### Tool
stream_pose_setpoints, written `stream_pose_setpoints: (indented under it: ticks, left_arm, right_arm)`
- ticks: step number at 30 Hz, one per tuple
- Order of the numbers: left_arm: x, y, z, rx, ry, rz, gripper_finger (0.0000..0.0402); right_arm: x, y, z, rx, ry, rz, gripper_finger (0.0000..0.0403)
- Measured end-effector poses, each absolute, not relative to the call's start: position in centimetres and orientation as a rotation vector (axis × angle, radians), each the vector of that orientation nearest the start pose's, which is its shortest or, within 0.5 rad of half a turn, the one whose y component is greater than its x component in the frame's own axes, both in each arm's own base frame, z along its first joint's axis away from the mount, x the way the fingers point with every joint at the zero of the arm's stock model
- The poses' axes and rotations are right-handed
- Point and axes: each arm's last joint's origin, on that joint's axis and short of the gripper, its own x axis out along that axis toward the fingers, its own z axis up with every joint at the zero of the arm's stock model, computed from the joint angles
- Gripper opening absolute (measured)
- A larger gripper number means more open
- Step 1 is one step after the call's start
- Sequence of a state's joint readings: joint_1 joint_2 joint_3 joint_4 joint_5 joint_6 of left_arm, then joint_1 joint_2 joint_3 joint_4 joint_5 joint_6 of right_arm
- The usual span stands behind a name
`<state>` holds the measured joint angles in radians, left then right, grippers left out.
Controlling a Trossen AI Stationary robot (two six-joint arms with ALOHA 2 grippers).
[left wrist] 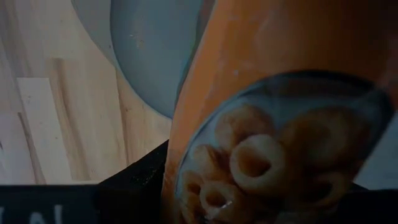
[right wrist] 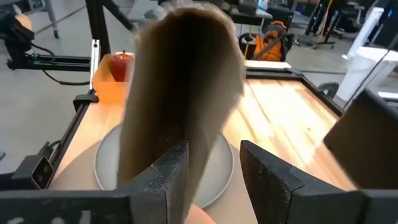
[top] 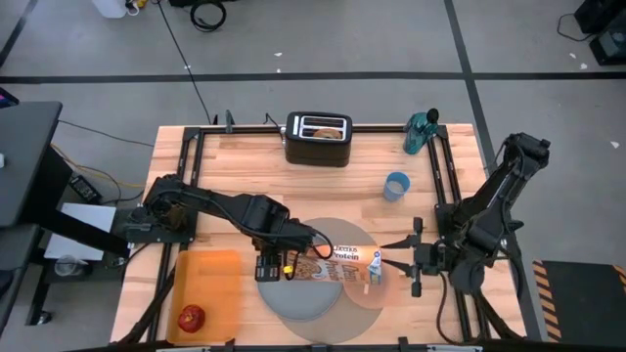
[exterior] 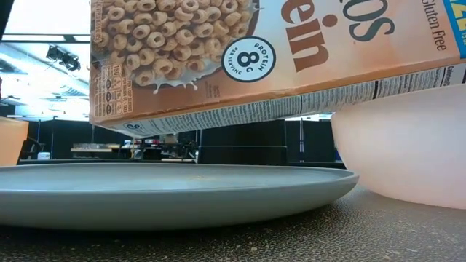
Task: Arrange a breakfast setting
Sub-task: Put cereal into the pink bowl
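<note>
An orange cereal box (top: 333,264) hangs lengthwise over the round grey mat (top: 342,233). My left gripper (top: 276,262) is shut on the box's left end. The box's right end (right wrist: 180,81) stands in front of my open right gripper (right wrist: 214,180), which reaches in level from the table's right. A grey plate (exterior: 175,189) lies on the mat's near part. The translucent pink bowl (exterior: 408,145) sits to the plate's right, under the box's right end. A red apple (top: 191,316) rests on the orange tray (top: 220,279). My left gripper holds the cereal box by its left end (top: 293,262), coming from above with the fingers pointing down. In the wrist view the box itself hides the place of contact. The box is lifted clear of the plate, lying on its long side and sloping. My right gripper has the box's right end just ahead of its fingers (right wrist: 168,180); I cannot tell whether they touch it.
A black toaster (top: 318,139) stands at the far edge, a green bottle (top: 421,132) at the far right, and a blue cup (top: 396,186) in front of the bottle. Bare wood lies between the toaster and the mat.
</note>
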<state>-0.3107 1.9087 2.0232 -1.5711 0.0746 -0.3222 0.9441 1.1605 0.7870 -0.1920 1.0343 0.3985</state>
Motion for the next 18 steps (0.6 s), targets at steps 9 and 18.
stream_pose_setpoints:
  ticks: [9, 18]
  left_arm:
    - [33.8, -10.8, 34.4, -0.078, 1.483, -0.084, 0.0208]
    - [33.8, -10.8, 34.4, -0.074, 1.480, -0.077, 0.0208]
  right_arm:
    - [16.3, 16.6, 24.3, 0.006, 0.241, -0.175, 0.0188]
    - [17.8, 15.5, 24.1, 0.073, 0.169, -0.146, 0.0153]
